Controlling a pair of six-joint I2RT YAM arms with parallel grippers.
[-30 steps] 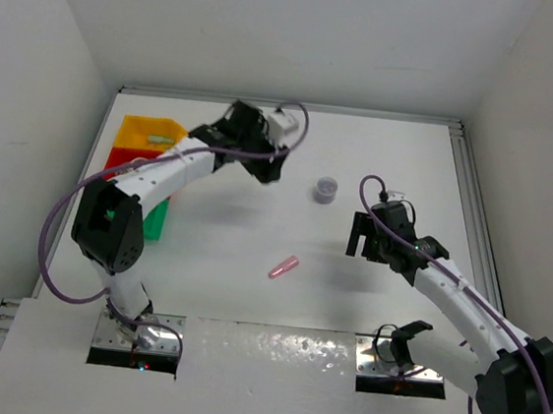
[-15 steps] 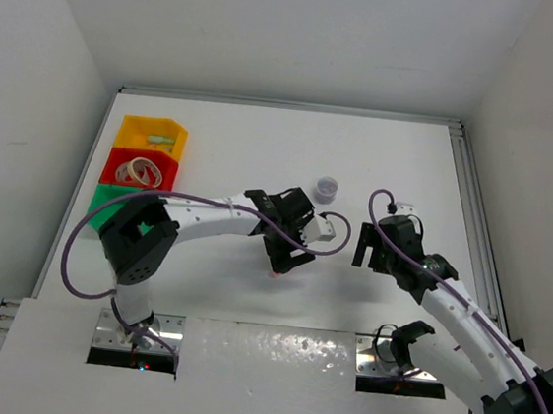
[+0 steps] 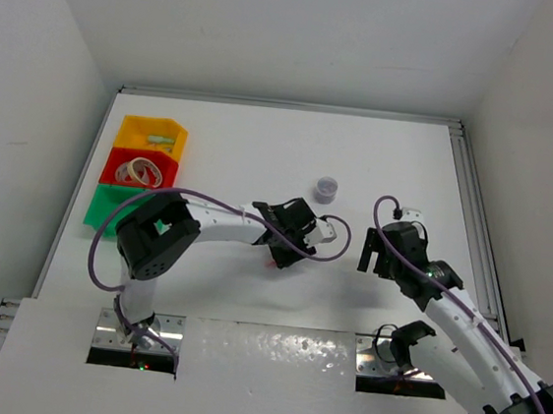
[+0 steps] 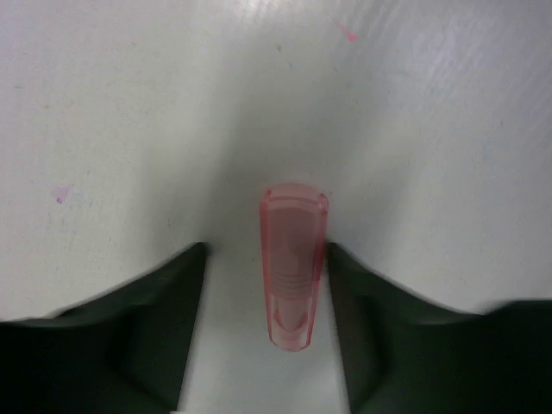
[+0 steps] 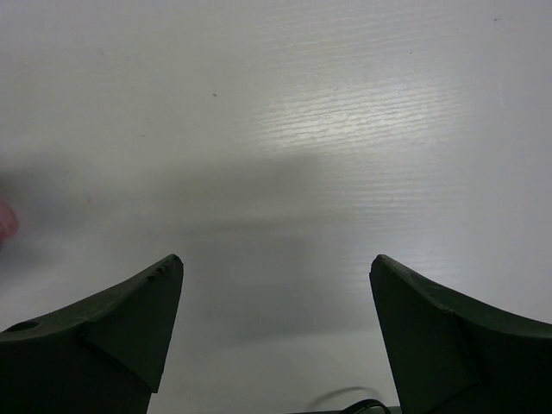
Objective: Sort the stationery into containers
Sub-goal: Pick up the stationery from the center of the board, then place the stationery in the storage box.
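The pink capsule-shaped piece (image 4: pixel 293 267) is lying flat on the white table (image 3: pixel 223 152) near its middle, its long axis running from twelve to six o'clock in the left wrist view. The left gripper (image 4: pixel 266 259) is straddling it with jaws apart and nothing clamped yet. The jaw at three o'clock is sitting right against the capsule, while the one at nine o'clock is standing off with bare table between.

The step in hand looks like the pickup. To do it well, the gripper should be shifting slightly toward three o'clock so the capsule sits centred. A lopsided close may be pushing or rolling the piece sideways. The jaws should be closing across its width, low on the body, gently.

In the top view, the grey-purple cylinder (image 3: pixel 327 188) is waiting at one o'clock from the capsule. The yellow-orange bin (image 3: pixel 131 128), red bin (image 3: pixel 115 158) and green bin (image 3: pixel 103 209) are standing stacked at about ten o'clock, well apart. At three o'clock the right gripper (image 5: pixel 274 285) is hanging open over bare table, holding nothing.
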